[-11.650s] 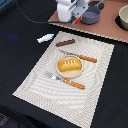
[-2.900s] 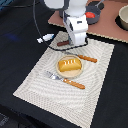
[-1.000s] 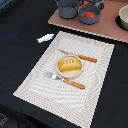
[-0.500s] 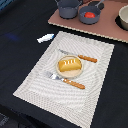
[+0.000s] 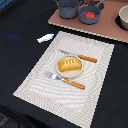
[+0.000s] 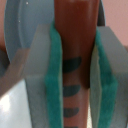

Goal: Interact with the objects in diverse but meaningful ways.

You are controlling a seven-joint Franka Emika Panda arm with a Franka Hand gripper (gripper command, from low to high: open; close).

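Brown sausage [image 6: 75, 55] between gripper [image 6: 76, 75] pads

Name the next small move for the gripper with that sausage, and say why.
Probably lower it a little, then open. In the wrist view the gripper is shut on the brown sausage, with a blue-grey pan surface behind it; the exterior view shows the sausage gone from the placemat.
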